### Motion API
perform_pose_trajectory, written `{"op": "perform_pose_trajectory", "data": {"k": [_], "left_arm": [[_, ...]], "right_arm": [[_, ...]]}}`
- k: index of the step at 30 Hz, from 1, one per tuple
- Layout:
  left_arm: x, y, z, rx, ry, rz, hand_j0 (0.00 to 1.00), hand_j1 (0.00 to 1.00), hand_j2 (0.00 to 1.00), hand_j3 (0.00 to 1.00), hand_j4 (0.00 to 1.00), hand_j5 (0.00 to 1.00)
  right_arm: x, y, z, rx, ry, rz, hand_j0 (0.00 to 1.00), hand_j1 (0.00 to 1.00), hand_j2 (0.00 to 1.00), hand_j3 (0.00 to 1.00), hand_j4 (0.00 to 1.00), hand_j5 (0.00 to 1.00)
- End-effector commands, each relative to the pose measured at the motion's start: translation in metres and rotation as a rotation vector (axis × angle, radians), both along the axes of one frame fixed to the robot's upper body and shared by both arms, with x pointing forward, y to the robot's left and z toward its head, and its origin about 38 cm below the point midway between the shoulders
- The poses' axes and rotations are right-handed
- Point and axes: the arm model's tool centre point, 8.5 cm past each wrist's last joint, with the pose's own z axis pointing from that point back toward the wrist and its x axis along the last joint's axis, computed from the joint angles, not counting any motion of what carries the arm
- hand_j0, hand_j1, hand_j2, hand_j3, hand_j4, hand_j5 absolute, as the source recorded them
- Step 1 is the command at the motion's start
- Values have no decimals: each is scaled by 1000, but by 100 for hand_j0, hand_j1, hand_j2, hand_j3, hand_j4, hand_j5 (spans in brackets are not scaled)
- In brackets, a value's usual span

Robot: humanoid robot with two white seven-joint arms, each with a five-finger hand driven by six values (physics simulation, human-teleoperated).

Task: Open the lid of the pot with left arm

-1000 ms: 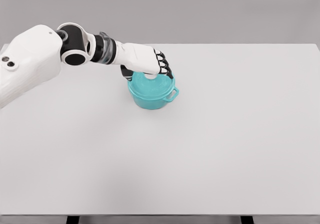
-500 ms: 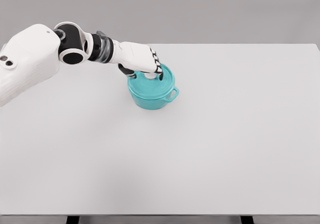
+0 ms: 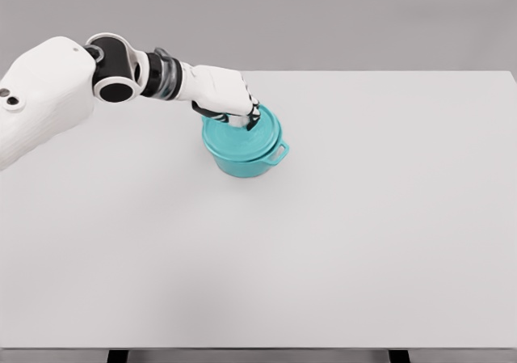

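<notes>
A teal pot stands on the white table, left of the middle and toward the back, with a side handle on its right. Its teal lid rests slightly tilted and shifted toward the left over the rim. My left hand comes in from the upper left and sits on top of the lid. Its fingers are curled down around the knob, which they hide. The right arm does not show.
The table's back edge runs just behind the pot. My left forearm reaches across the table's back left corner.
The left hand has drawn back to the left and curled tighter on the knob. The lid has shifted left and risen a little off the pot's rim.
</notes>
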Motion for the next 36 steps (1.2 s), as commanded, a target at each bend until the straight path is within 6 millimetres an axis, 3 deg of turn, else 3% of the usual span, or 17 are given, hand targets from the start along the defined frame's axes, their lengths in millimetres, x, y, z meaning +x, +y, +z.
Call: {"op": "perform_pose_trajectory", "data": {"k": [1,13,25,27,29,34,35,36], "left_arm": [[1,2,2,-11,2,7,49,49,49,49,49,49],[8,42,16,-46,8,88,49,49,49,49,49,49],[7,146,19,2,4,274,50,50,50,50,50,50],[6,153,17,18,4,285,50,50,50,50,50,50],[0,172,4,37,28,319,50,50,50,50,50,50],[-7,177,-24,94,63,319,50,50,50,50,50,50],[-8,178,-26,98,66,321,53,53,53,53,53,53],[-8,177,-26,95,66,321,64,64,64,64,64,64]], "right_arm": [[0,0,0,0,-1,0,100,100,100,100,100,100],[0,0,0,0,0,-1,100,100,100,100,100,100],[0,0,0,0,0,-1,100,100,100,100,100,100],[0,0,0,1,-1,0,100,100,100,100,100,100],[0,0,0,0,-1,0,100,100,100,100,100,100],[0,0,0,0,-1,0,100,100,100,100,100,100],[0,0,0,0,0,-1,100,100,100,100,100,100],[0,0,0,0,0,-1,100,100,100,100,100,100]]}}
